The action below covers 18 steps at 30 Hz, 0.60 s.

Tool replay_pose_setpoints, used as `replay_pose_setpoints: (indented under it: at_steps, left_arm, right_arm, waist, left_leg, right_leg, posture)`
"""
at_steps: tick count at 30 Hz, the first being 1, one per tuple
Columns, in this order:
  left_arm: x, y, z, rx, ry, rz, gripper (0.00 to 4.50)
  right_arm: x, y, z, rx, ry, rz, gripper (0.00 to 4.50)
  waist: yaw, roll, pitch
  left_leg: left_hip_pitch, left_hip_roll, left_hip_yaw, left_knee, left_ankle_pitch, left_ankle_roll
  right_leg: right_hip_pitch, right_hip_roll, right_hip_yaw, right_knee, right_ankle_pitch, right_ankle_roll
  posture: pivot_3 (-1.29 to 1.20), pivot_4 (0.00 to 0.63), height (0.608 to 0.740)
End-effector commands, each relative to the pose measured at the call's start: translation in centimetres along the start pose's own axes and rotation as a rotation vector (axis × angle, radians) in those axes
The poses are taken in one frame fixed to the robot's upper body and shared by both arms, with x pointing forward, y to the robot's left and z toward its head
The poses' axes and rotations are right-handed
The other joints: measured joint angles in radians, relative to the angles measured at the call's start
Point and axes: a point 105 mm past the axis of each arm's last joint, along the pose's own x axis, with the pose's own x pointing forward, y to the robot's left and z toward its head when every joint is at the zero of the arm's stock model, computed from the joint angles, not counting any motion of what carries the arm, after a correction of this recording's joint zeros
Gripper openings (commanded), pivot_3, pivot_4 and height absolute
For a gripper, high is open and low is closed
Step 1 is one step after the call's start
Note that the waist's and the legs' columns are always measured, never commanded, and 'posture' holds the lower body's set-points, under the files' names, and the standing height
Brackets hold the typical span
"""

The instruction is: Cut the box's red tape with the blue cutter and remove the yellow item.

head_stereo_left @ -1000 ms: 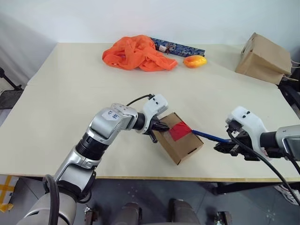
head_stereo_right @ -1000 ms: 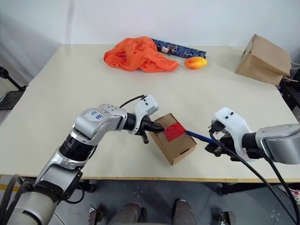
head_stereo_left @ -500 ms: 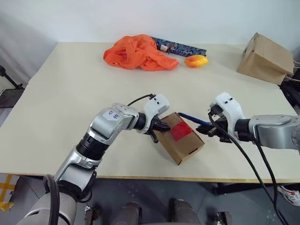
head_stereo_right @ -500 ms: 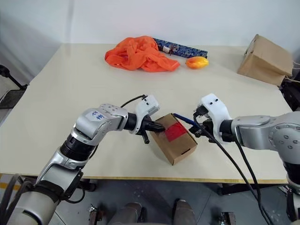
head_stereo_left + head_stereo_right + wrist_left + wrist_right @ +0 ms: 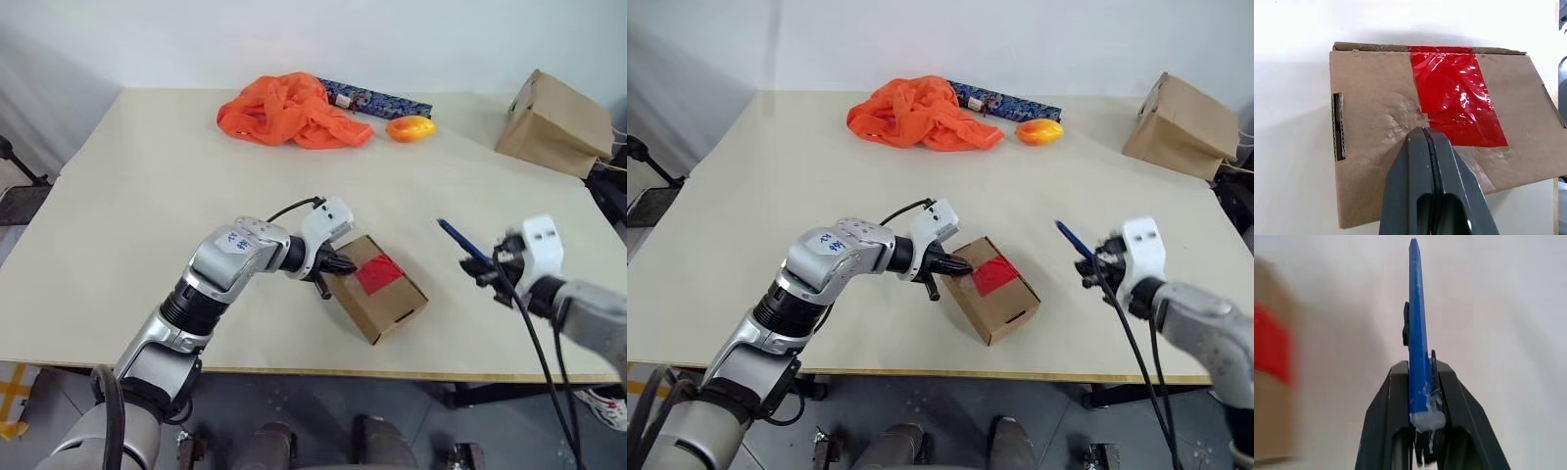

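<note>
Quick count of what's on the tabletop [image 5: 147,196]: one small cardboard box [image 5: 377,289] with one strip of red tape [image 5: 377,274] on it. One blue cutter [image 5: 462,241], off to the box's right. Beyond the box: one orange cloth heap [image 5: 289,110], one dark-blue patterned case [image 5: 377,98], one mango-shaped fruit [image 5: 409,127], one brown paper bag [image 5: 554,122]. Two tools: left tool [image 5: 338,264], right tool [image 5: 487,269].

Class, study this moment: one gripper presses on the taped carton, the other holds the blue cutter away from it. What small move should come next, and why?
Probably lower the right gripper, shut on the blue cutter, and lay the cutter on the table to the right of the box. The tape looks slit along the lid's edge, the flaps are closed, and the shut left gripper presses on the lid.
</note>
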Motion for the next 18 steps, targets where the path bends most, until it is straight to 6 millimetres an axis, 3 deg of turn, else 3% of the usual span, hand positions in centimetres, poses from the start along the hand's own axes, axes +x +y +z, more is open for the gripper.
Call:
replay_pose_setpoints:
  at_steps: [1, 8, 9, 12, 15, 18]
  left_arm:
    - [-0.1, 2.7, -4.5, -0.108, 0.137, 0.111, 0.0]
    - [-3.7, 3.7, -1.6, -0.173, -0.002, 0.056, 0.0]
    - [-4.2, 3.7, -1.4, -0.184, -0.012, 0.039, 0.0]
    - [-6.0, 3.4, -1.1, -0.205, -0.023, -0.013, 0.0]
    - [-7.8, 2.9, -1.0, -0.208, -0.025, -0.058, 0.0]
    - [-8.7, 2.7, -0.6, -0.235, -0.042, -0.079, 0.0]
  right_arm:
    - [0.1, -0.3, -1.6, 0.1, 0.06, 0.035, 1.03]
    - [-0.7, -0.8, 1.8, -0.054, -0.033, -0.005, 3.32]
    - [-0.8, -0.8, 2.2, -0.083, -0.037, -0.006, 3.48]
    - [-0.6, 0.5, 4.7, -0.167, -0.085, 0.044, 4.43]
    - [0.2, 3.3, 8.0, -0.264, -0.144, 0.123, 4.47]
    - [1.0, 5.6, 9.1, -0.333, -0.148, 0.202, 4.47]
  waist:
    - [-0.003, 0.002, 0.0]
    - [-0.03, 0.004, 0.007]
    - [-0.035, 0.005, 0.009]
    - [-0.042, 0.006, 0.014]
    - [-0.054, 0.005, 0.02]
    - [-0.049, 0.002, 0.022]
  left_leg:
    - [0.0, 0.0, 0.0, 0.0, 0.0, 0.0]
    - [0.001, 0.001, 0.0, -0.001, 0.002, -0.002]
    - [0.0, 0.001, 0.0, -0.001, 0.002, -0.002]
    - [-0.005, 0.0, 0.003, -0.005, 0.003, -0.004]
    - [-0.006, 0.001, 0.005, -0.009, 0.005, -0.006]
    - [-0.007, 0.001, 0.004, -0.013, 0.007, -0.008]
  right_leg:
    - [0.0, 0.0, 0.0, 0.0, 0.0, 0.0]
    - [-0.001, 0.001, 0.001, 0.003, 0.0, 0.0]
    - [-0.003, 0.001, 0.0, 0.003, 0.0, 0.0]
    - [-0.013, 0.001, 0.0, 0.008, 0.0, 0.0]
    - [-0.02, 0.001, -0.001, 0.013, 0.0, 0.0]
    - [-0.024, 0.001, -0.001, 0.016, 0.0, 0.0]
  posture:
    - [0.0, 0.15, 0.74]
    - [0.0, 0.15, 0.74]
    - [0.0, 0.15, 0.74]
    - [0.0, 0.15, 0.74]
    - [0.0, 0.15, 0.74]
    - [0.0, 0.15, 0.74]
